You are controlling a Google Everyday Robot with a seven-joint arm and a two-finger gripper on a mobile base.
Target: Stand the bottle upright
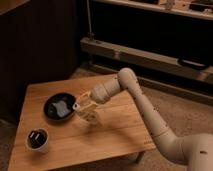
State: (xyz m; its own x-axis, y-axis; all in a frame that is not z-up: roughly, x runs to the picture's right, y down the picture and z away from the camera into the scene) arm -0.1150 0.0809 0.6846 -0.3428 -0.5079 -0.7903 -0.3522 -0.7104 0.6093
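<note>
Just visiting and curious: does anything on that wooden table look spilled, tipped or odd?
Nothing stands out. The black pan and the white cup with dark inside sit level on the wooden table; the robot's gripper is raised beside the pan.
</note>
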